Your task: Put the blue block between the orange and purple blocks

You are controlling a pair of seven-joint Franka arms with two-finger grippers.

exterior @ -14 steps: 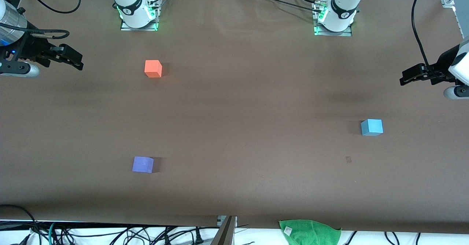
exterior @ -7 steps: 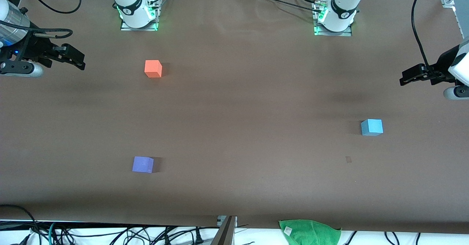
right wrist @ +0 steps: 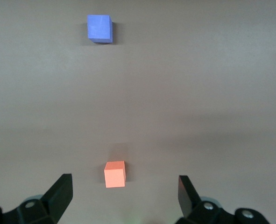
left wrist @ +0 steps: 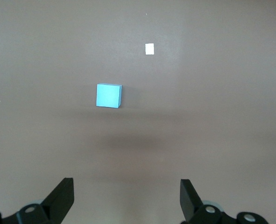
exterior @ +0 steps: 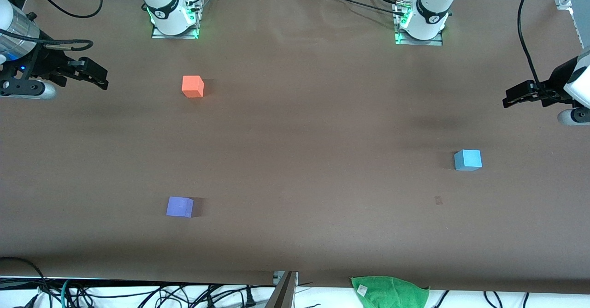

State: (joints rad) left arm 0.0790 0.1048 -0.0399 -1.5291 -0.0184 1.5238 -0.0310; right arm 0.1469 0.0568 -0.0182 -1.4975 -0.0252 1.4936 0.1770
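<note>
The sky-blue block (exterior: 468,160) (left wrist: 109,95) rests alone on the brown table toward the left arm's end. Toward the right arm's end sit the orange block (exterior: 192,86) (right wrist: 115,174) and, nearer the front camera, the purple block (exterior: 179,206) (right wrist: 99,28), with a wide bare stretch between them. My left gripper (exterior: 511,97) (left wrist: 127,203) hangs open and empty in the air at the table's left-arm end, apart from the blue block. My right gripper (exterior: 94,75) (right wrist: 123,201) hangs open and empty at the right-arm end, apart from the orange block.
A green cloth (exterior: 391,291) lies off the table's front edge. A small pale mark (exterior: 438,200) (left wrist: 149,48) sits on the table near the blue block. Cables (exterior: 138,294) run along the front edge, and the arm bases (exterior: 174,15) (exterior: 420,20) stand at the back.
The right gripper has drifted slightly inward over the table. The left arm and all three blocks have not moved.
</note>
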